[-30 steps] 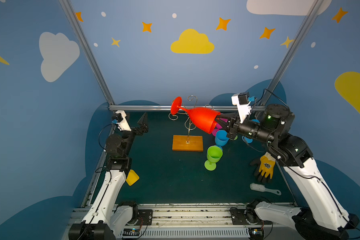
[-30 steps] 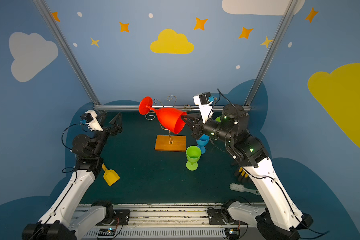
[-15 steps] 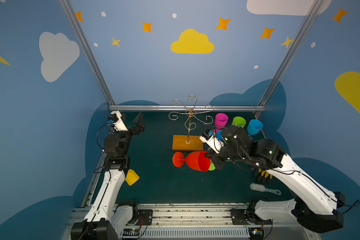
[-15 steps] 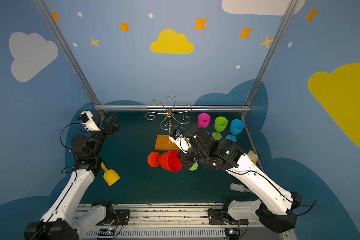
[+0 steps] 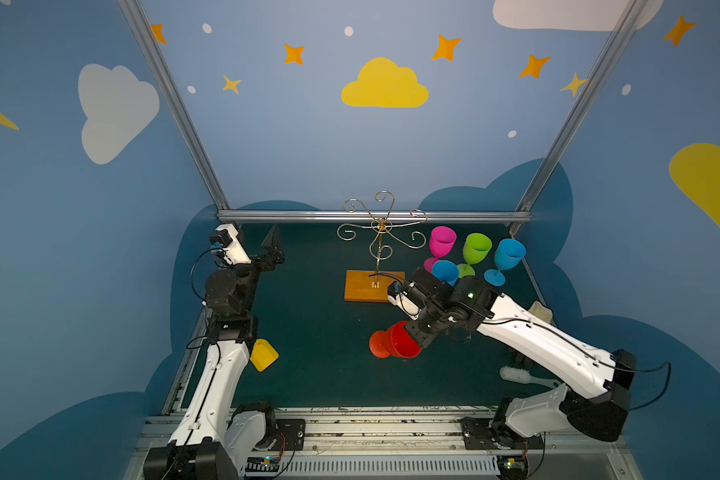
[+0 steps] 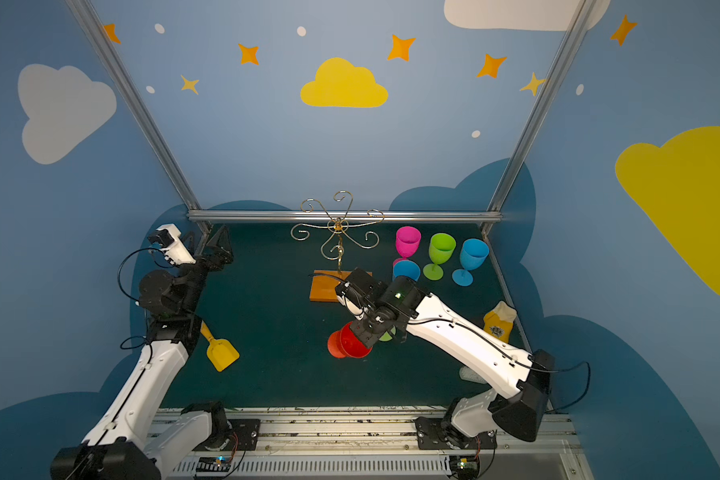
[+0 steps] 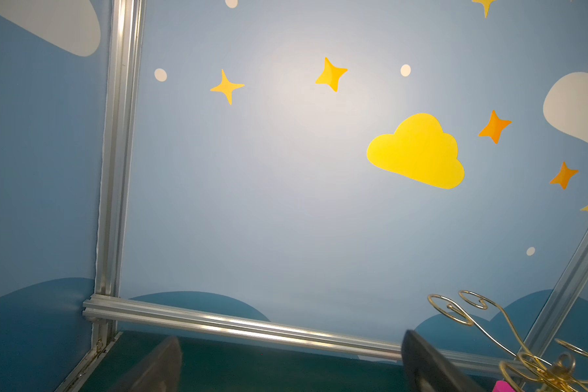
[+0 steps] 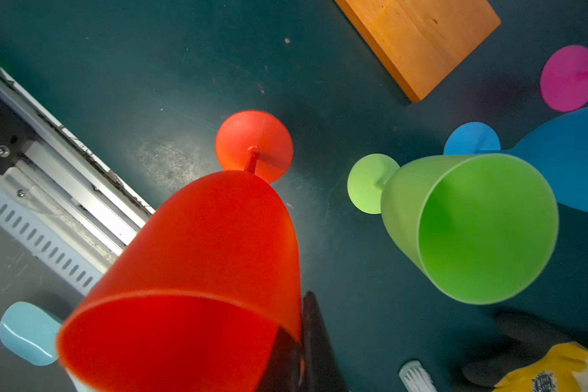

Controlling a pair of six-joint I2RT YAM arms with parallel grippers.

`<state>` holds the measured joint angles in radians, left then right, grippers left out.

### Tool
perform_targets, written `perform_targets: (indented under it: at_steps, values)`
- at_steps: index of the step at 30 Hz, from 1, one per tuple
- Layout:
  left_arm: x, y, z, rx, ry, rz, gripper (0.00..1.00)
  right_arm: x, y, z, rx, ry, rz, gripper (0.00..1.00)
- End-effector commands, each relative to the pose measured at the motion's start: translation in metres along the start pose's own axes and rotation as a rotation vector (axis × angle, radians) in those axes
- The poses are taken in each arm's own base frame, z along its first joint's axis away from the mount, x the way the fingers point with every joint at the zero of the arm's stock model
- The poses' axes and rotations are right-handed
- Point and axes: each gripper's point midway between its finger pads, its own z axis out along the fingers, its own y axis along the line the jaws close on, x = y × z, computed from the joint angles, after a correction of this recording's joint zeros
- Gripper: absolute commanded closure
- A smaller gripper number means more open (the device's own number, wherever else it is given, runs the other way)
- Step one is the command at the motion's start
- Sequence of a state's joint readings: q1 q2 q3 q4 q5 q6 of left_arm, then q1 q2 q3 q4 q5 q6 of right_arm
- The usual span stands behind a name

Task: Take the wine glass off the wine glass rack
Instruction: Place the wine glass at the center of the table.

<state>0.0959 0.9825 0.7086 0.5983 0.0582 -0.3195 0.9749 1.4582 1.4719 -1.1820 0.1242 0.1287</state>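
Far left, the left gripper [image 6: 208, 245] is raised toward the back wall, fingers spread wide on nothing, parked clear of the work. At centre stands the wine glass rack [image 5: 377, 245], its wooden base flat on the mat [image 5: 308, 316] and every scroll arm bare. Near and right of it is the red wine glass [image 5: 395, 345], off the rack and tilted, foot low over the mat; whether the foot touches cannot be told. The right gripper [image 8: 299, 339] pinches the bowl's rim wall, one finger inside and one outside, leaving the stem free for setting down. Far right, a pink glass [image 5: 442, 241], green glass [image 5: 476, 247] and blue glass [image 5: 509, 253] stand upright, presumably unloaded.
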Motion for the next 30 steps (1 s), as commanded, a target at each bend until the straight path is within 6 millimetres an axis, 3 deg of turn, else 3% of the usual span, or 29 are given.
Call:
perform_targets:
  at_steps: [1,9,13,18,23,30]
  values:
    - [-0.007,0.002,-0.005,-0.009,-0.021,0.011,0.01,-0.006,-0.007,0.012,0.028,0.017,0.047,1.00]
    - [-0.005,0.005,-0.002,-0.012,-0.015,-0.002,0.01,-0.002,-0.014,0.038,0.060,0.245,0.106,1.00]
    - [-0.006,0.006,-0.003,-0.015,-0.019,-0.006,0.01,-0.010,-0.007,0.046,0.011,0.216,0.101,1.00]
    - [-0.007,0.010,-0.004,-0.025,-0.021,-0.008,0.01,-0.021,-0.007,0.037,-0.017,0.165,0.115,0.94]
    - [-0.006,0.011,-0.003,-0.024,-0.017,-0.015,0.01,-0.026,-0.004,0.028,-0.042,0.129,0.117,0.75]
    - [-0.007,0.012,-0.005,-0.027,-0.023,-0.012,0.01,-0.039,-0.011,-0.006,-0.056,-0.015,0.129,0.58]
